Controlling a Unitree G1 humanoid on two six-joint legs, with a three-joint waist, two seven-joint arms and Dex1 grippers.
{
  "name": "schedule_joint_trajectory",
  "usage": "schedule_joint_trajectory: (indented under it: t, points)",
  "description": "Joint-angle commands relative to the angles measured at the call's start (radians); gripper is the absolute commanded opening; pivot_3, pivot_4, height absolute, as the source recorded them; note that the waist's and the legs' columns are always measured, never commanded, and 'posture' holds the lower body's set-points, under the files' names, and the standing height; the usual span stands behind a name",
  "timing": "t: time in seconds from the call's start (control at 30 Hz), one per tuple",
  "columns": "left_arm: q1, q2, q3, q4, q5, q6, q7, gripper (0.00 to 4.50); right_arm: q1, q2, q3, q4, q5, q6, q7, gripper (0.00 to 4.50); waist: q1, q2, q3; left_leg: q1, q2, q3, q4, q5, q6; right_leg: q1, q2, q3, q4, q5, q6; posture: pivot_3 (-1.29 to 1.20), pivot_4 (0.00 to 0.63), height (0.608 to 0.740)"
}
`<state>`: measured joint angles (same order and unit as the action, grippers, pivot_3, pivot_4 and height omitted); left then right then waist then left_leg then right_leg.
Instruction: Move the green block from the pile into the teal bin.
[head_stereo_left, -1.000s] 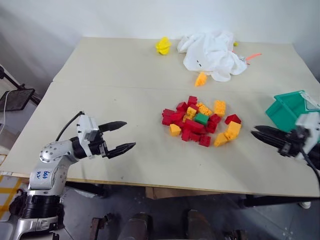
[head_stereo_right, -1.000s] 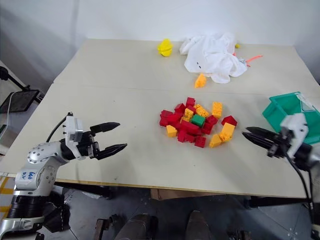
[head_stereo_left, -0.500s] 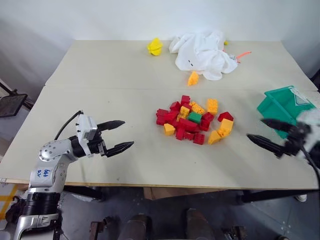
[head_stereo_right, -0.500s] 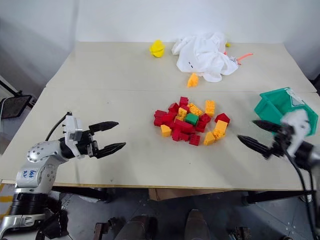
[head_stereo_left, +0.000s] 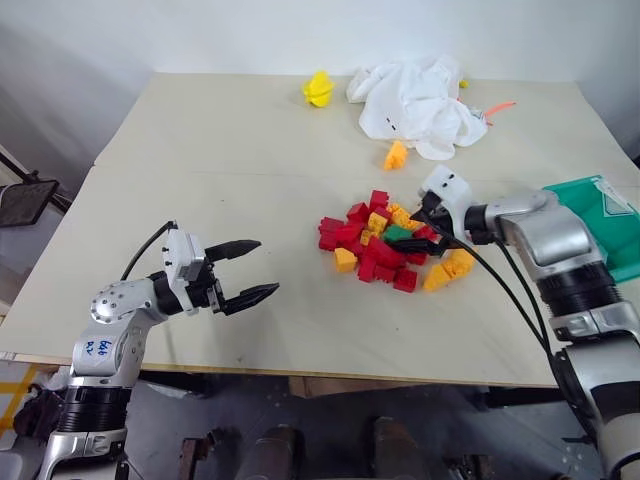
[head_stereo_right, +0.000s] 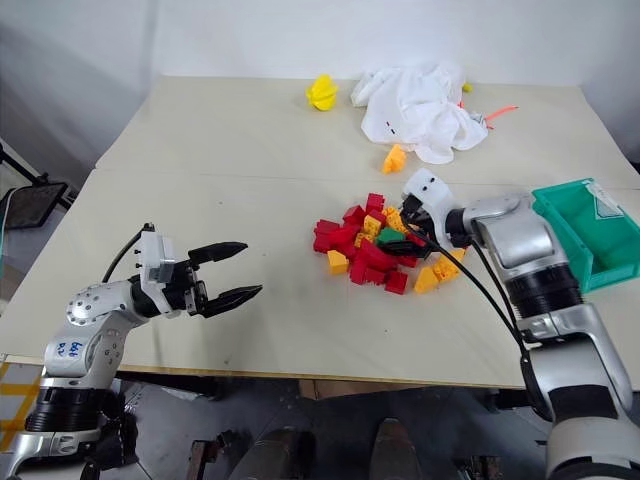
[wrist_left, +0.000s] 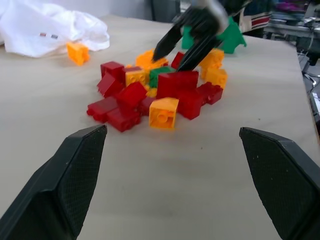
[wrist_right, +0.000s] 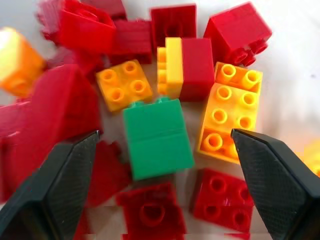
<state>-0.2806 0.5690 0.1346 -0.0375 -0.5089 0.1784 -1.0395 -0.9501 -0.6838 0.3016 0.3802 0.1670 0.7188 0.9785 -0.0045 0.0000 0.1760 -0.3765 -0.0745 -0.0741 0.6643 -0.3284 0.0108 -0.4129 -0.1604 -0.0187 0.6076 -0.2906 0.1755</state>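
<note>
The green block (wrist_right: 157, 137) lies on top of the pile (head_stereo_left: 372, 243) of red and yellow-orange bricks at mid-table. My right gripper (head_stereo_left: 412, 232) hangs open just over the pile, angled down from the right. Its two fingers straddle the green block with a gap on each side and touch nothing. The left wrist view shows the right gripper (wrist_left: 169, 62) above the green block (wrist_left: 159, 75). The teal bin (head_stereo_left: 604, 222) sits at the table's right edge, behind the right arm. My left gripper (head_stereo_left: 265, 266) stands open and empty near the front left, pointing toward the pile.
A crumpled white cloth (head_stereo_left: 415, 95) lies at the back of the table, a yellow toy (head_stereo_left: 320, 90) to its left. A lone orange brick (head_stereo_left: 396, 155) sits just in front of the cloth. A seam (head_stereo_left: 230, 173) crosses the tabletop.
My right arm swung from the table's right edge by the bin in over the pile, and its jaws opened wide. The left arm drifted slightly toward the pile. The camera shifted slightly.
</note>
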Motion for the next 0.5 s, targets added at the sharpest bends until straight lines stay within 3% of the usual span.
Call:
schedule_joint_trajectory:
  t: [0.03, 0.17, 0.2, 0.3, 0.5]
  points:
    - [0.01, -0.006, -0.002, -0.064, -0.016, 0.006, 0.01, 4.5, -0.054, 0.016, 0.022, 0.071, -0.058, -0.062, 0.034, 4.43, -0.001, 0.0, 0.0, 0.0, 0.0, 0.0, 0.0, 0.0, 0.0, 0.0, 0.0, 0.0, 0.0, 0.0, 0.0, 0.0, 0.15, 0.74]
    - [0.019, -0.015, -0.013, -0.092, -0.015, 0.012, 0.014, 4.5, -0.082, 0.037, 0.03, 0.131, -0.084, -0.078, 0.067, 4.43, -0.002, 0.0, 0.0, 0.0, 0.0, 0.0, 0.0, 0.0, 0.0, 0.0, 0.0, 0.0, 0.0, 0.0, 0.0, 0.0, 0.15, 0.74]
    - [0.019, -0.017, -0.015, -0.095, -0.015, 0.014, 0.016, 4.5, -0.088, 0.04, 0.032, 0.146, -0.092, -0.085, 0.074, 4.25, -0.003, 0.0, 0.0, 0.0, 0.0, 0.0, 0.0, 0.0, 0.0, 0.0, 0.0, 0.0, 0.001, 0.0, 0.0, 0.0, 0.15, 0.74]
    - [0.013, -0.023, -0.024, -0.103, -0.014, 0.014, 0.015, 4.5, -0.099, 0.049, 0.029, 0.181, -0.108, -0.108, 0.088, 3.56, -0.004, 0.0, 0.0, 0.0, 0.0, 0.0, 0.001, 0.0, 0.0, 0.0, 0.0, 0.0, 0.001, 0.0, 0.0, 0.0, 0.15, 0.74]
    - [-0.03, -0.034, -0.046, -0.11, -0.023, 0.022, 0.007, 4.5, -0.064, 0.027, -0.004, 0.111, -0.11, -0.131, 0.112, 1.61, -0.004, 0.0, 0.0, 0.0, 0.0, 0.0, 0.001, 0.0, 0.0, 0.0, 0.001, 0.0, 0.001, 0.0, 0.0, 0.0, 0.15, 0.74]
